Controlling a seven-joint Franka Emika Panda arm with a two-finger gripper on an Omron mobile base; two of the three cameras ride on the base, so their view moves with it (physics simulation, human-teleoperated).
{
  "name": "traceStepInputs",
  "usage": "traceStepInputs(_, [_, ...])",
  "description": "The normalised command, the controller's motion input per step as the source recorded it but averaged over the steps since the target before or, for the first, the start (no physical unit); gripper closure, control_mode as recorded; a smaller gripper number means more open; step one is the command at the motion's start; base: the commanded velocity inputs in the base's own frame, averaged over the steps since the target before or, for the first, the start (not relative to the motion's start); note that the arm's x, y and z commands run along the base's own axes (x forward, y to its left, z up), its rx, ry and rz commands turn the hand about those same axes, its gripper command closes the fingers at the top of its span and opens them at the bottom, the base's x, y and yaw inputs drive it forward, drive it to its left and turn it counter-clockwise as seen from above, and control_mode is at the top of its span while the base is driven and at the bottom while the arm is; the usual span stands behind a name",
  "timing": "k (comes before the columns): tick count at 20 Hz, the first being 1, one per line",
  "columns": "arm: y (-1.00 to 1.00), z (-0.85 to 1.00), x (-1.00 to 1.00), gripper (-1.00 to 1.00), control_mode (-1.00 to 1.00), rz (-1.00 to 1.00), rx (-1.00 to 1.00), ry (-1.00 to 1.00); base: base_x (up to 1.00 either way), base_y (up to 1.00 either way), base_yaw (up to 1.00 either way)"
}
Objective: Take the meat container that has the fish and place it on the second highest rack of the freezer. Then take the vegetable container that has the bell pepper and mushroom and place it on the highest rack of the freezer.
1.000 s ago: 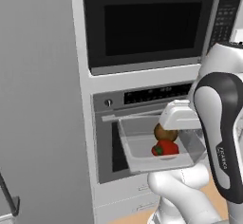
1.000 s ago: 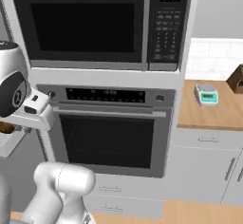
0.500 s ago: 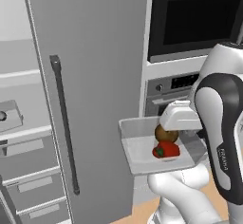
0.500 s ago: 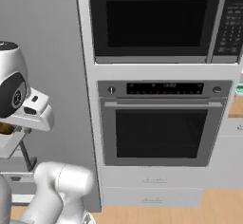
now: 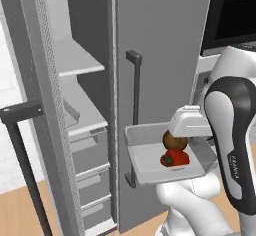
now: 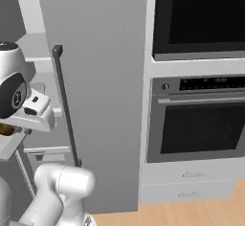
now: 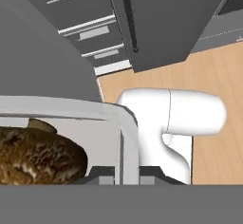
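The hand's housing hides the mushroom's (image 5: 175, 140) top; the vegetable container's (image 7: 124, 123) left part is cut off.

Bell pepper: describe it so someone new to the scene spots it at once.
Start at the tall grey freezer with its door open, then drop to the pale tray that the gripper carries in front of it. The bell pepper is the small glossy red lump, beside the brown mushroom.

We see the bell pepper (image 5: 174, 158) and mushroom (image 5: 175, 140) in the tray (image 5: 145, 166), right of the open freezer (image 5: 80, 130); the oven (image 6: 196, 119) stands farther right.
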Motion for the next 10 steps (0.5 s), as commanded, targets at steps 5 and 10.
traceStepInputs(5, [0.0,0.0,0.0,1.0,1.0,0.0,0.0,0.0,0.66,0.66,0.04])
traceStepInputs(10, [0.0,0.0,0.0,1.0,1.0,0.0,0.0,0.0,0.9,0.02,0.29])
